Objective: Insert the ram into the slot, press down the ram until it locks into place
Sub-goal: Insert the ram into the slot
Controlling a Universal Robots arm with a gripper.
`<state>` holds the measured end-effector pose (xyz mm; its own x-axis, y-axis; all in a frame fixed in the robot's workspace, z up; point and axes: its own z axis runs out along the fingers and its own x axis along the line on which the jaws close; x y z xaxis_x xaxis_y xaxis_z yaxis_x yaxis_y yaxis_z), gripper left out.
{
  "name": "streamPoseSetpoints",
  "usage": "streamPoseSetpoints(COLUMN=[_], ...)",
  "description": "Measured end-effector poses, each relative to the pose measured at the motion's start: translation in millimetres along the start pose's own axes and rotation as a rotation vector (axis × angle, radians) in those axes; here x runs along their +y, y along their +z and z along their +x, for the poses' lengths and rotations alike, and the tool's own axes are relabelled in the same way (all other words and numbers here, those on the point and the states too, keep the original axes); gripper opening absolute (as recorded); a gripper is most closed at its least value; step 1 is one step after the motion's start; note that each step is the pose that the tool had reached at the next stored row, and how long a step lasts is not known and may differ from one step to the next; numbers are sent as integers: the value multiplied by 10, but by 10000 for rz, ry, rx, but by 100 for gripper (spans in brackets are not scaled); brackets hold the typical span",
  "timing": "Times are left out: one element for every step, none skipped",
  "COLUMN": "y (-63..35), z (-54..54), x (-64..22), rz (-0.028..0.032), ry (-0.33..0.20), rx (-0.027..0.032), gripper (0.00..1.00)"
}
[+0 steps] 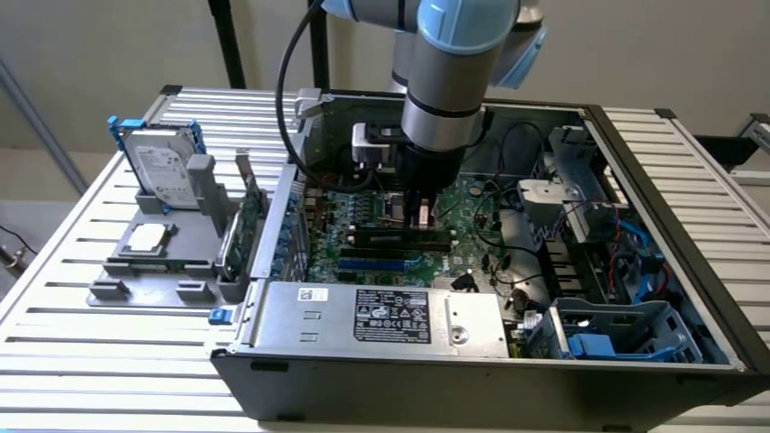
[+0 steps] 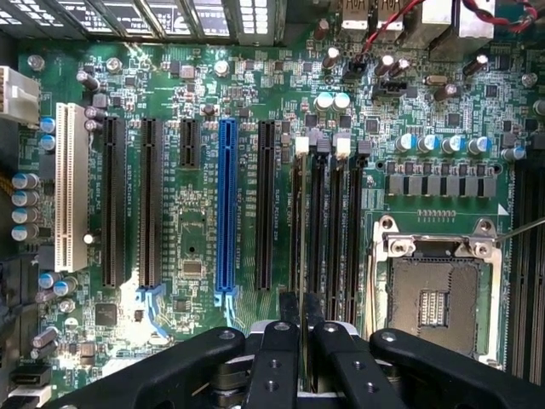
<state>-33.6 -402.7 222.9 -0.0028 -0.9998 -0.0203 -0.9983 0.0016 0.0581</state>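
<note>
reaching down into the open computer case, the arm is holding its tool low over the motherboard, close above the bank of parallel black sockets. in the wrist view the tool is clenching the ram, which is showing edge-on as a thin strip squeezed between the two black fingers. the ram is lining up lengthwise with the slot, the outermost black socket of the four-socket bank on the side toward the blue socket; whether its lower edge is already sitting in the slot or hanging just above it is not showing clearly. the bare processor socket is lying just beyond the far side of that bank. on the slatted worktop, at the exterior view's left of the case, a hard drive is resting on a grey tray, well apart from the tool.
</note>
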Motion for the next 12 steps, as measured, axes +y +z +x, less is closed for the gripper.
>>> streamPoseSetpoints(y=[-5, -7, -8, -9, -10, -14, -16, -16, -16, -16, -16, -17], z=[0, 0, 0, 0, 0, 0, 0, 0, 0, 0, 0, -1], x=[0, 0, 1, 1, 1, 0, -1, -3, -5, -5, -7, -8], rz=[-15, -25, -33, -40, -49, -61, -65, -67, -68, -68, -69, -71], ry=[0, 0, 1, 1, 1, 1, 2, 2, 3, 3, 3, 1], rx=[2, 2, 2, 2, 2, 4, 4, 3, 2, 2, 3, 6], gripper=[13, 13, 13, 13, 13, 13, 13, 13, 13, 13, 13, 13])
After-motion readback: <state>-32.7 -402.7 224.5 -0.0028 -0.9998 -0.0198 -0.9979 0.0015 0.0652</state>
